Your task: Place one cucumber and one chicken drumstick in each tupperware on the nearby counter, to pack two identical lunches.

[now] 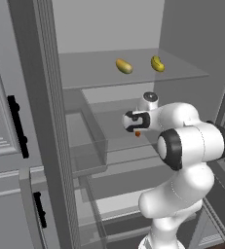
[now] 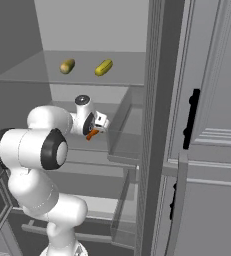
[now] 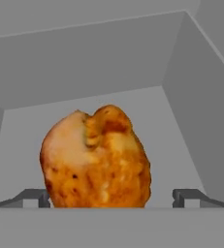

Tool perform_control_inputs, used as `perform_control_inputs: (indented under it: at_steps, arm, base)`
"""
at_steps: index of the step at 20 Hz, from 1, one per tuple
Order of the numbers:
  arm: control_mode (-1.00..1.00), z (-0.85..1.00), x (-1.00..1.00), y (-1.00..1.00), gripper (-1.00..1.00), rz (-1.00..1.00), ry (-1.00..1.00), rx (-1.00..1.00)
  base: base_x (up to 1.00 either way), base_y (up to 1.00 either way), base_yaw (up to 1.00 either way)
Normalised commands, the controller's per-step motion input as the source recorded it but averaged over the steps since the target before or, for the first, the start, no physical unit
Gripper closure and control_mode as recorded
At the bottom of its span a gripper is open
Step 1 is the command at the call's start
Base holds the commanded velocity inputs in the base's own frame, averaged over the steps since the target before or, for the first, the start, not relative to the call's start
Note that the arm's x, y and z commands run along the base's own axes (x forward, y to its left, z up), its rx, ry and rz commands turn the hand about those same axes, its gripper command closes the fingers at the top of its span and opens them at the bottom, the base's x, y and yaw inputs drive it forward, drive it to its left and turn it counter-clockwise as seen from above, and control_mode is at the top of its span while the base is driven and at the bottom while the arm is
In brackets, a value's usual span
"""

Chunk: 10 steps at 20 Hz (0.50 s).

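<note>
Landmark: the see-through drawer inside the open cabinet.
Chicken drumstick: set in the see-through drawer, between the spread fingertips.
Gripper: placed just before the drumstick, over the see-through drawer.
Two oblong items: laid side by side, apart, on the shelf above the see-through drawer.
Door: stood to the right of the see-through drawer.

Premises are a rendered kitchen, viewed into an open refrigerator with grey inner walls. Evidence: a clear glass shelf carrying two yellowish oblong food items, see-through drawers below it, and a glossy orange-brown chicken drumstick lying in a grey compartment. Panelled grey cabinet fronts with black handles flank the opening.
</note>
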Motion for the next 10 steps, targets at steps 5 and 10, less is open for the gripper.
perform_control_inputs:
  at_steps: [5, 10]
  arm:
    - [-1.00, -0.47, -0.22, 0.00, -1.00, 0.00, 0.00, 0.00]
    - [-1.00, -0.42, -0.02, 0.00, -1.00, 0.00, -0.01, 0.00]
  base:
    - [0.00, 0.00, 0.00]
    - [0.00, 0.00, 0.00]
